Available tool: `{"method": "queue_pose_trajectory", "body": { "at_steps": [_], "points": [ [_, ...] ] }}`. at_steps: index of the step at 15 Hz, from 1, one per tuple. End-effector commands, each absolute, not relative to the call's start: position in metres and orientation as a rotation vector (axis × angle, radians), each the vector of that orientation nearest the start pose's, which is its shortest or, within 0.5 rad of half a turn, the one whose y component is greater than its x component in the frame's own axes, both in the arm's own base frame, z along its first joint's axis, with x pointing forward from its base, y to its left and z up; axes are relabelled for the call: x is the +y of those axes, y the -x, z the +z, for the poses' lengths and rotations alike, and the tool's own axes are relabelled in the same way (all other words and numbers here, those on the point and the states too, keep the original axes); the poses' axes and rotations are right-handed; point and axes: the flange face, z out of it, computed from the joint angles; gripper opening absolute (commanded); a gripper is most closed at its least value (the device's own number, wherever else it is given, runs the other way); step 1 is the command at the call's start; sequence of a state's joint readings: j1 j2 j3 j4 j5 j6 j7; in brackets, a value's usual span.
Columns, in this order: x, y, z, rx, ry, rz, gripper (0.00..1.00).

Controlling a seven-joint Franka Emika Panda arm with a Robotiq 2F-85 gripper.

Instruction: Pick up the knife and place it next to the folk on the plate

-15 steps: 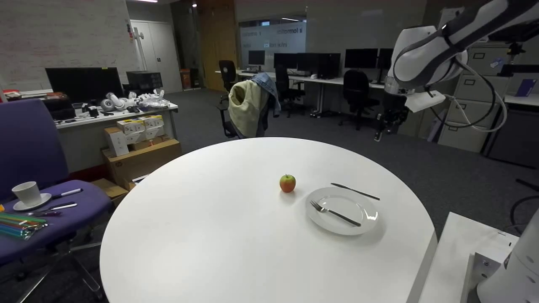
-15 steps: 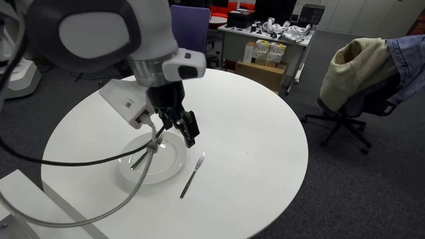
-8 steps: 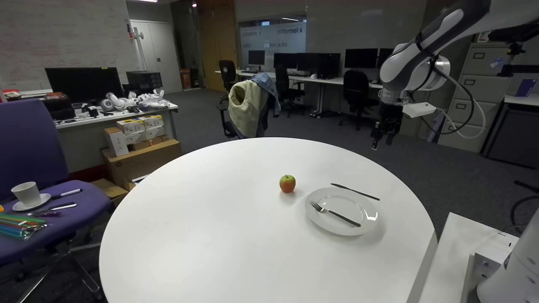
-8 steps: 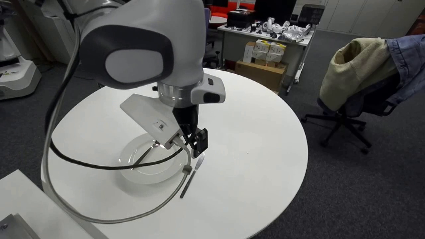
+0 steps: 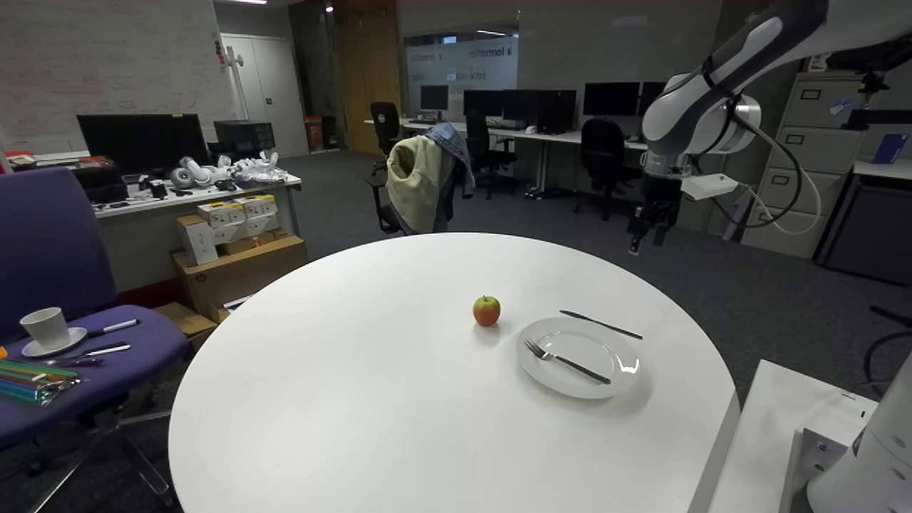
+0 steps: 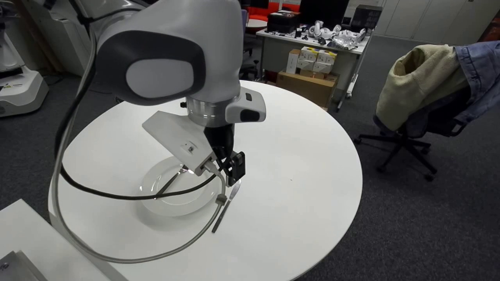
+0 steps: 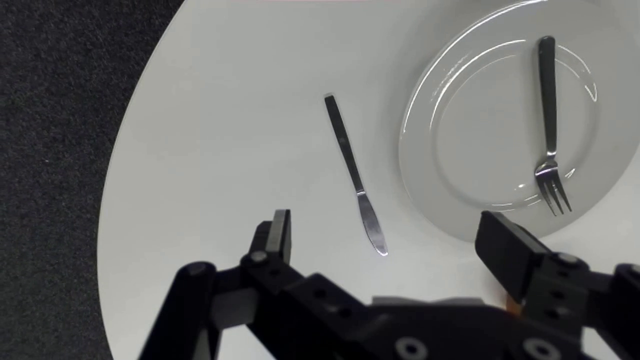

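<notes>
While hovering over smooth, round tabletop (image 7: 210, 175), holds black gripper (image 7: 386, 232) spread wide; in the wrist view, shows slender, dark-handled metal knife (image 7: 353, 172) lying there, left of glossy white plate (image 7: 480, 140) bearing tined fork (image 7: 549, 120).

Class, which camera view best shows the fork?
The wrist view: the fork shows whole, large and uncovered. In an exterior view the fork is whole but smaller; in an exterior view a white box partly hides its tined end and a black cable crosses its handle.
</notes>
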State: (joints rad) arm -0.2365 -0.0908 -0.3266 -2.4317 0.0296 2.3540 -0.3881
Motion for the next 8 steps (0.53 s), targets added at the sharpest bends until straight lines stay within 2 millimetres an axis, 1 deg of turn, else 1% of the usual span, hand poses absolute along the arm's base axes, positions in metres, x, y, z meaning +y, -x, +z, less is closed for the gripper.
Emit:
{"method": "queue_pose_trajectory", "body": {
  "at_steps": [1, 3, 5, 8],
  "points": [
    [-0.265, -0.412, 0.331, 0.317, 3.106, -0.009, 1.00],
    [-0.271, -0.420, 0.317, 0.329, 3.126, 0.008, 1.00],
    [-0.276, -0.431, 0.295, 0.337, 3.133, 0.054, 1.00],
    [-0.278, -0.449, 0.263, 0.313, 3.138, 0.115, 1.00]
  ]
}}
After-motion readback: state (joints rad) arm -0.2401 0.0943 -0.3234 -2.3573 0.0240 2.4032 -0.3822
